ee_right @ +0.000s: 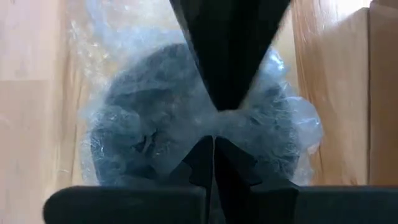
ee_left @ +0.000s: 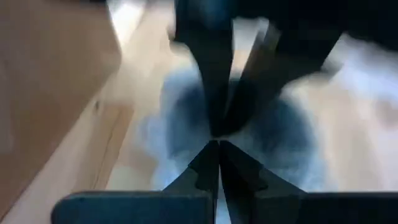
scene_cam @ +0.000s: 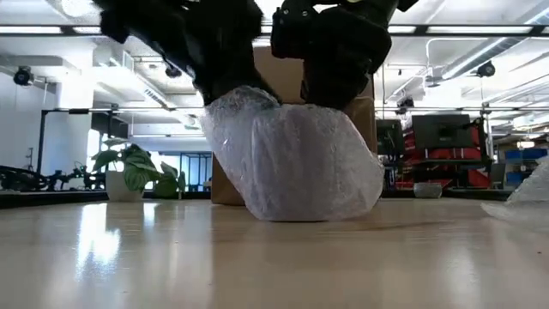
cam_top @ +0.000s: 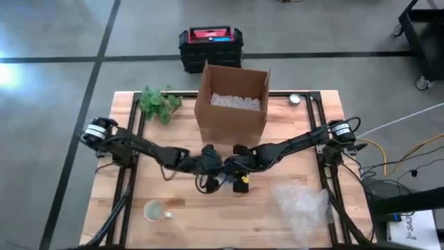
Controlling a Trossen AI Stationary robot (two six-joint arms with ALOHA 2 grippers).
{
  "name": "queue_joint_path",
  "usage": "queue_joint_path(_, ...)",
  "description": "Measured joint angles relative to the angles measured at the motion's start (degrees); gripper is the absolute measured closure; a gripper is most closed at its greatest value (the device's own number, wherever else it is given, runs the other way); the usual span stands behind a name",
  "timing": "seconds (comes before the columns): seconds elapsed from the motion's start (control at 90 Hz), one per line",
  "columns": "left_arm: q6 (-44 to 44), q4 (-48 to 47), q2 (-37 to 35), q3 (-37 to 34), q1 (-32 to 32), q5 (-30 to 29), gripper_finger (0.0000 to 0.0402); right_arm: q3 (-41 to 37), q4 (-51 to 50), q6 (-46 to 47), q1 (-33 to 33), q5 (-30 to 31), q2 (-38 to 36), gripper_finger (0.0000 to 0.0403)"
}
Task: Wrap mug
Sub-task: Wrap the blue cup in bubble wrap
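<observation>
Both the left gripper (cam_top: 208,161) and right gripper (cam_top: 236,164) pinch their fingers closed on the bubble wrap (scene_cam: 296,163), evidently gathering it snug over the mug (ee_right: 186,124) beneath.

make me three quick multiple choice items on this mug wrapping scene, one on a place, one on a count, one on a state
1. Where is the cardboard box?
A. at the table's far edge, behind the bundle
B. on the floor
C. at the near right corner

2. How many arms meet at the bubble-wrapped bundle?
A. none
B. one
C. two

3. How are the right tool fingers?
A. spread wide
B. closed together on the wrap
C. out of view

Answers: 1 A, the high view shows the box beyond the bundle. 2 C, the left tool and the right tool both sit on it. 3 B, the right wrist view shows the fingertips meeting on the plastic.
</observation>
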Motion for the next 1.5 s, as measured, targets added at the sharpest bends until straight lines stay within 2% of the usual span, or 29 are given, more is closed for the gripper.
queue_joint_path(0.078, 1.25, -8.97, 2.54, 5.36, -0.12, -1.23, 0.0402, -0.14, -0.62, -0.7, 0.14, 0.03, -0.05, 0.0401)
queue_joint_path(0.122, 2.18, -10.56, 3.82, 6.58, -0.08, -1.23, 0.0402, -0.39, -0.76, -0.78, 0.17, 0.0, -0.15, 0.0401)
queue_joint_path(0.422, 6.31, -4.26, 3.82, 4.33, 0.03, 2.0, 0.0402, -0.93, -0.52, -1.92, 0.94, 0.34, -1.25, 0.0401)
queue_joint_path(0.733, 6.77, -2.34, 2.33, 3.94, 0.16, 2.2, 0.0402, -0.84, 1.02, -2.49, 1.02, 0.1, -7.61, 0.0401)
queue_joint_path(0.956, 6.9, -3.21, 1.99, 3.74, 0.0, 2.06, 0.0402, -1.66, 4.73, -2.74, 1.08, 0.22, -5.64, 0.0401)
queue_joint_path(1.167, 6.39, -6.07, -1.87, 5.07, -0.56, 1.63, 0.0402, -2.36, 6.3, -2.84, 1.02, 0.28, -1.08, 0.0401)
queue_joint_path(1.5, 4.09, -13.5, -8.84, 4.47, -0.91, 1.2, 0.0402, -1.53, 4.99, -2.97, 1.02, 0.19, -1.0, 0.0401)
